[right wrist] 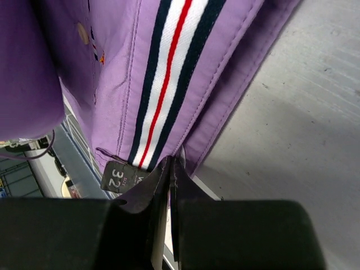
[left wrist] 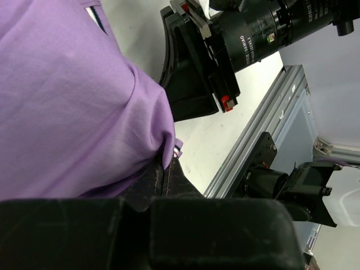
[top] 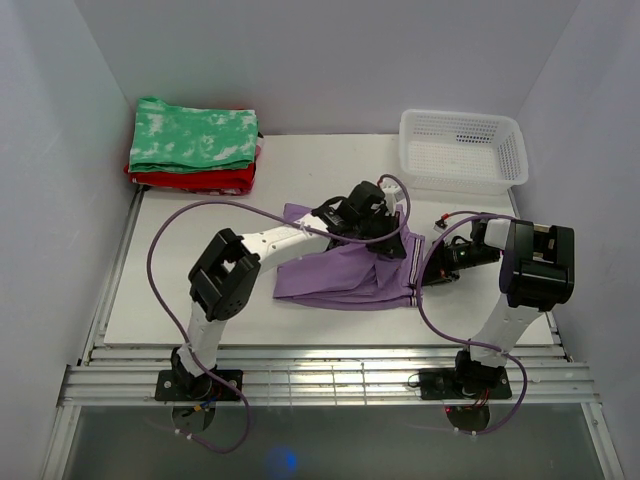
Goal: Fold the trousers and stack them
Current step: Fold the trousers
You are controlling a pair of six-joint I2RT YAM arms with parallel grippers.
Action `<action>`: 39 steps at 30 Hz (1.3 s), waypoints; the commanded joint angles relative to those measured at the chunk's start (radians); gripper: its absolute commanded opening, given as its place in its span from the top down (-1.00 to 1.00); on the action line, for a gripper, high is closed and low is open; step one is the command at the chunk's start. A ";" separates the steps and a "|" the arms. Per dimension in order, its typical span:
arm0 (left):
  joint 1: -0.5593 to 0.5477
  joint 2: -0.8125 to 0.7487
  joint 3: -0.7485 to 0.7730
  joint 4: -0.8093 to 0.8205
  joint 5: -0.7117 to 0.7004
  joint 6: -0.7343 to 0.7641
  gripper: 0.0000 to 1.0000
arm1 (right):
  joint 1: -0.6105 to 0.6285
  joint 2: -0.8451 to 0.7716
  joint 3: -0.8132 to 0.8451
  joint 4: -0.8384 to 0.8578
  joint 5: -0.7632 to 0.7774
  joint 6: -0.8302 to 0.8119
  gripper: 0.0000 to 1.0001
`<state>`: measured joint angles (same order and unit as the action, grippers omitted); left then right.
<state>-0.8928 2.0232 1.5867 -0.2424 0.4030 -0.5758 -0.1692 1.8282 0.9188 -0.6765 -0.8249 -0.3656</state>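
Trousers (top: 335, 278) lie in the middle of the counter (top: 173, 290), a bit toward the right edge. Their long way runs from left to right. The striped waist end points at the right edge.

The left fingers (left wrist: 183, 183) are closed tight on the leg end, lifted over that waist end. The right fingers (right wrist: 149, 188) are closed tight on the waist, close to the size tag (right wrist: 119, 178), on the near side. So the arms hold opposite ends, and the rest of the cloth lies to their left.

I think the next move is to let go with both hands. A pile of clothes (top: 195, 150) waits in the far left corner.
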 commanded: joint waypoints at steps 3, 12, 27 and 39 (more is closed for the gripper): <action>-0.049 0.037 0.090 0.049 0.031 -0.051 1.00 | 0.011 0.013 -0.008 0.017 -0.052 0.014 0.85; -0.063 0.095 0.105 0.019 0.020 -0.067 0.04 | 0.011 -0.003 -0.005 0.008 -0.025 0.007 0.84; 0.211 -0.306 -0.071 -0.242 0.279 0.234 -0.92 | -0.070 -0.158 0.280 -0.357 0.093 -0.257 0.03; 0.549 -0.370 -0.330 -0.446 0.453 0.511 -0.46 | 0.249 -0.093 0.387 -0.357 0.065 -0.197 0.15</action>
<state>-0.3866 1.6478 1.3094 -0.6003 0.8131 -0.1581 0.0151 1.7096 1.3525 -0.9886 -0.7715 -0.5529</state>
